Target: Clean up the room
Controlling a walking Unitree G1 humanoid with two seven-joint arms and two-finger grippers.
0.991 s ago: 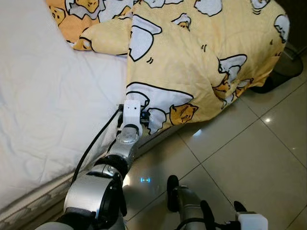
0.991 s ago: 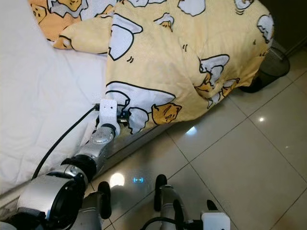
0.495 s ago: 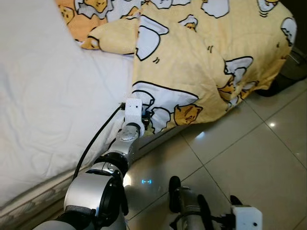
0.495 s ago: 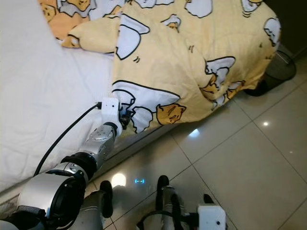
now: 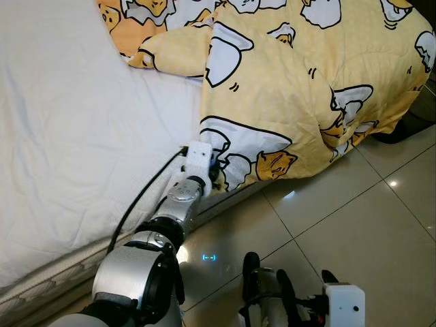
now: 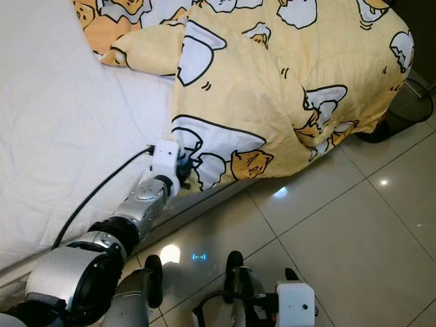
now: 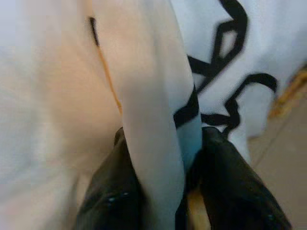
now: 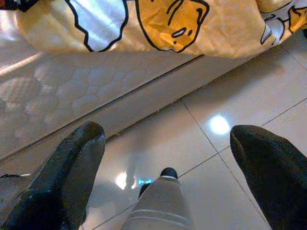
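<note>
Left hand (image 5: pixel 216 172) is clamped on the lower edge of the yellow quilt (image 5: pixel 300 88) at the bed (image 5: pixel 68 136) side; quilt bulk lies up and right of it, probably overhanging the floor (image 5: pixel 354 204). Right hand (image 8: pixel 163 182) spread wide, idle, low.

The blanket (image 5: pixel 300 88) is yellow with white egg shapes, black lines and orange cartoon faces. The sheet (image 5: pixel 68 136) is plain white. The floor (image 5: pixel 361 231) has shiny grey tiles with dark lines. The arm (image 5: pixel 146 272) is silver, with black fingers (image 7: pixel 112 191) and a white box (image 5: pixel 199 155).
</note>
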